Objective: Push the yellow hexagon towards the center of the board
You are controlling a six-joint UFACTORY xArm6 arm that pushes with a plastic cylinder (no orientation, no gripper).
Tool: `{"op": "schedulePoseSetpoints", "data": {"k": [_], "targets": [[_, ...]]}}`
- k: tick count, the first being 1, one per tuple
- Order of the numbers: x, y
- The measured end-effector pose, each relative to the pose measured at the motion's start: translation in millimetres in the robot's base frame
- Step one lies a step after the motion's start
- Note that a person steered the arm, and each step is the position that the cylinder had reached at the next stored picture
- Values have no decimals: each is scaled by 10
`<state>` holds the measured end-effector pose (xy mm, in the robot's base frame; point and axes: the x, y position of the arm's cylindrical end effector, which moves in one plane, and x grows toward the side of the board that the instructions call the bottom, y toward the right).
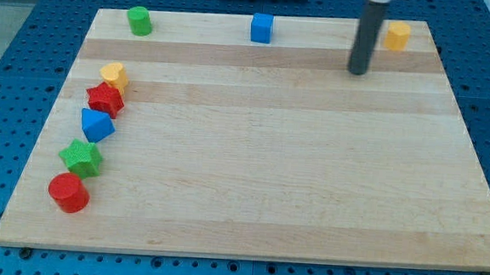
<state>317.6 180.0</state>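
Open room is stretching across the middle and right of the worktop (310, 184). Along the frame's left edge, a yellow block (114, 75), red star (105, 100), blue triangle (97, 125), green star (81, 157) and red cylinder (69, 192) are crowding in a line. A green cylinder (139, 20), blue cube (262, 28) and yellow hexagon (396, 35) are lining the top edge, with my tip (357, 72) just lower-left of the hexagon.

- The board (261, 155) is pale wood, smooth, with a visible lengthwise grain and a light sheen.
- The yellow hexagon (397, 35) looks like matt plastic, as does the red cylinder (69, 192).
- My tip (356, 72) ends a dark, matt rod.
- The surrounding blue surface (20, 55) is studded.
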Motion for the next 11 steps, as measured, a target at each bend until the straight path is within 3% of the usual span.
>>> {"op": "schedulePoseSetpoints", "data": {"k": [2, 4, 6, 8, 11], "targets": [[-190, 867], [-601, 1084], [-858, 791], [-836, 25], [-387, -179]]}}
